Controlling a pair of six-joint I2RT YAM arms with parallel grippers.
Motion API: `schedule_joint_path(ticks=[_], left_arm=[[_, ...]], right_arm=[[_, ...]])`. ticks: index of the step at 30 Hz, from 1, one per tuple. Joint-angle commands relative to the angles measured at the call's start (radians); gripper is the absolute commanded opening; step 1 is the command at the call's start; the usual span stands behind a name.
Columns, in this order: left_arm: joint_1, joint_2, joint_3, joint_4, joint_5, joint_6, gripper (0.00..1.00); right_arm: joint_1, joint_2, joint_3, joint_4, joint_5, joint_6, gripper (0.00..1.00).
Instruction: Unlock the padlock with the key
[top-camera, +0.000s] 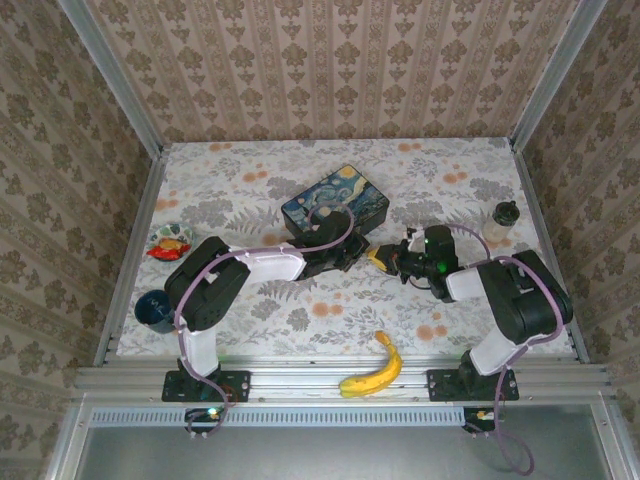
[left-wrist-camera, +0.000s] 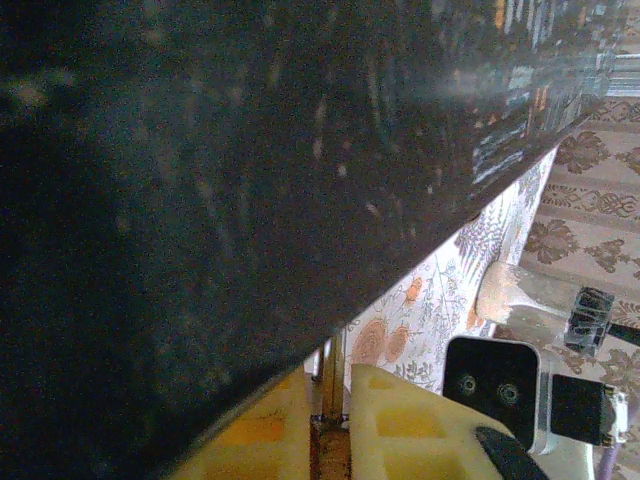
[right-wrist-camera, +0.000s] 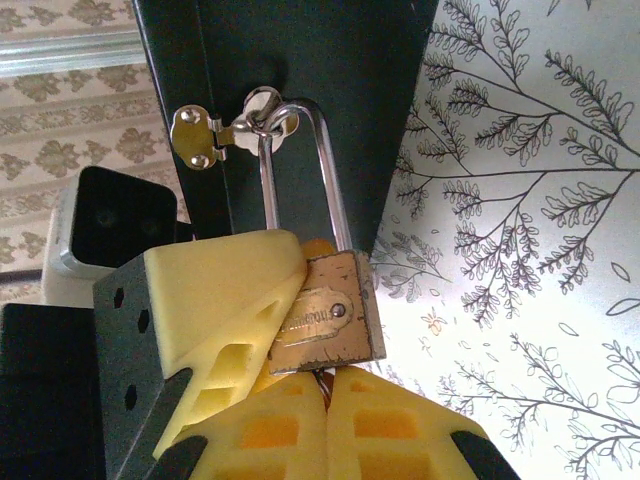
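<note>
I count one boxy brass padlock (right-wrist-camera: 325, 325), its thin steel shackle (right-wrist-camera: 335, 190) hooked through the dark tin's (right-wrist-camera: 300, 60) silvery hasp (right-wrist-camera: 205, 135). There my left gripper (left-wrist-camera: 330, 420) clamps it in yellow ribbed pads (right-wrist-camera: 215, 300); my right gripper (right-wrist-camera: 325, 420) is pinched closed.

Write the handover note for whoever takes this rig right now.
The left hand is shut on the padlock, steadying its body.
The right hand is shut on a thin piece right under the padlock, apparently the key at the keyhole.
The padlock hangs by its shackle from the hasp of the starry-night tin.
Done: lock gripped, key brought to it.
Left: turn the key and free the shackle, which looks seated.
</note>
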Motion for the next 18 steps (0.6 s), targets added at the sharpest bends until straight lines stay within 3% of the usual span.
schedule_joint_path(ticks=[1,11,14,15,18], left_arm=[[-0.048,-0.011,-0.034,-0.006,0.143,-0.085,0.17],[-0.047,-0.012,-0.044,0.014,0.140,-0.095,0.19],[-0.043,-0.041,-0.063,0.021,0.115,-0.079,0.28],[-0.039,-0.058,-0.071,0.014,0.102,-0.068,0.37],[-0.024,-0.117,-0.093,-0.028,0.052,-0.024,0.42]], right_arm=[[-0.022,0.019,0.001,0.099,0.114,0.098,0.00],[-0.022,0.044,-0.038,0.150,0.156,0.167,0.00],[-0.023,0.045,-0.039,0.122,0.158,0.155,0.00],[-0.022,0.046,-0.036,0.110,0.154,0.147,0.00],[-0.023,0.051,-0.029,0.085,0.141,0.123,0.00]])
